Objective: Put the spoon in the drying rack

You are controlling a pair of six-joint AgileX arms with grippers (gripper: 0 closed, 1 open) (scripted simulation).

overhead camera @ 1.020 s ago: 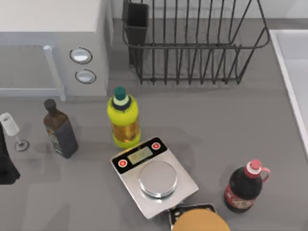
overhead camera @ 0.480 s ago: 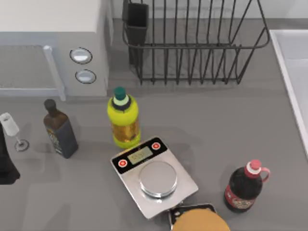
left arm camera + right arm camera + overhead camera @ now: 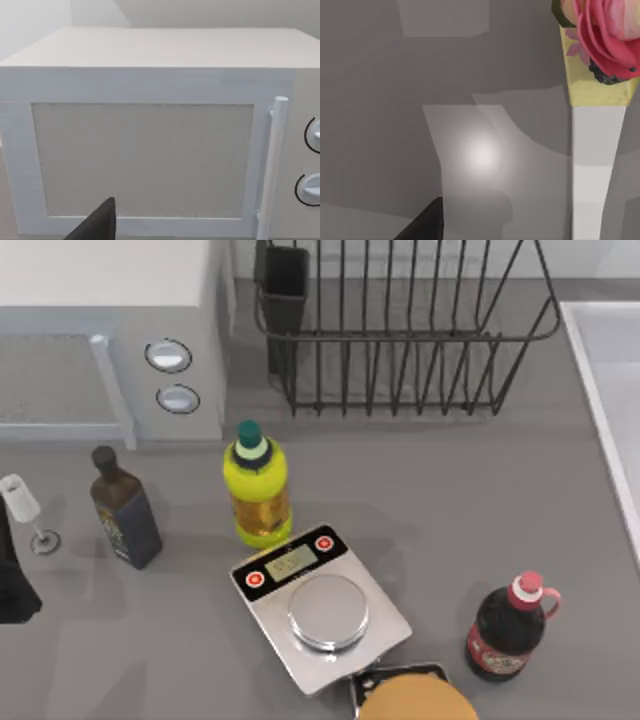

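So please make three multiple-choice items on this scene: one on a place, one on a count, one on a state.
1. Where does the utensil cup sit in the drying rack?
A. left corner
B. right corner
C. centre

2. How many round knobs are on the microwave?
A. one
B. two
C. four

3. What is on the scale platter?
A. a bottle
B. a spoon
C. nothing

Answers: 1 A, the cup hangs at the rack's left end in the top view. 2 B, two knobs stand one above the other. 3 C, the platter is bare.

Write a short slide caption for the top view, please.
Drying rack right of microwave, bottles and kitchen scale.
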